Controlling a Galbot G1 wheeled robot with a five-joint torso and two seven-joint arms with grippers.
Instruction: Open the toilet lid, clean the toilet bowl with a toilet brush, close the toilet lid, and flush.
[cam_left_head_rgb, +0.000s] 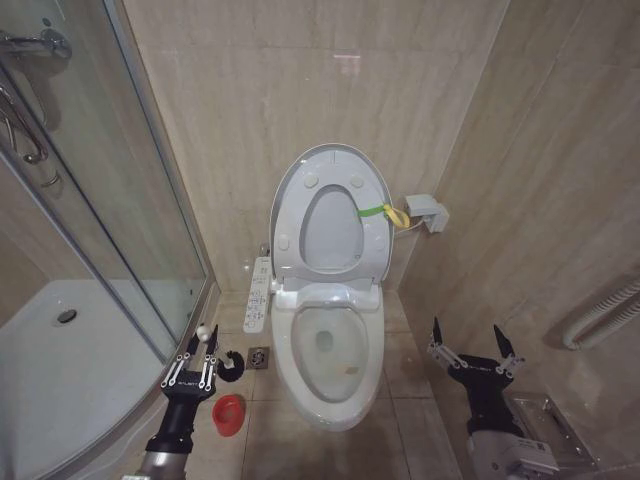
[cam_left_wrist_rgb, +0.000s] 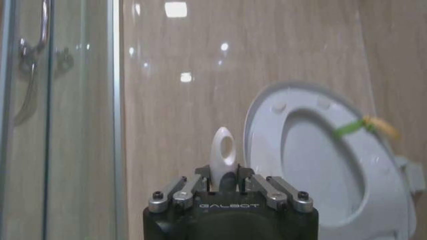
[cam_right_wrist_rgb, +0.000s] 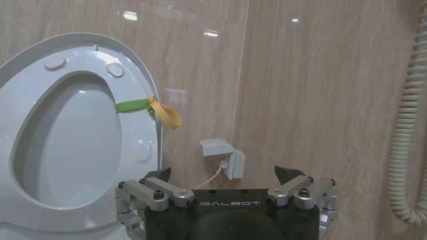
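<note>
The lid (cam_left_head_rgb: 330, 215) is standing raised against the far tiled wall, its ring-shaped seat (cam_left_head_rgb: 331, 228) up with it, leaving the bowl (cam_left_head_rgb: 330, 355) open at the centre of the floor. The lid is showing glossy white, with small round bumper pads near its upper rim and a yellow-green strap (cam_left_head_rgb: 385, 212) looping off its right edge, probably there to give a gripper something to pull. The bowl is a long white oval with a little water sitting at its bottom.

The left gripper (cam_left_head_rgb: 200, 352) is hovering to the left of the bowl, jaws clenched on the white handle of the brush (cam_left_head_rgb: 212, 352); the handle's eyelet tip is poking up between the fingers (cam_left_wrist_rgb: 183, 192) in the left wrist view, while the dark bristle head is hanging just right of the gripper, above the floor. The red holder cup (cam_left_head_rgb: 229, 414) is sitting empty on the tiles just near of that head, so the brush appears lifted clear and ready for scrubbing, judging by the open bowl alongside.

The right gripper (cam_left_head_rgb: 473, 345) is waiting to the right of the bowl, jaws released and spread wide, holding nothing, apparently parked out of the working arm's way.
</note>
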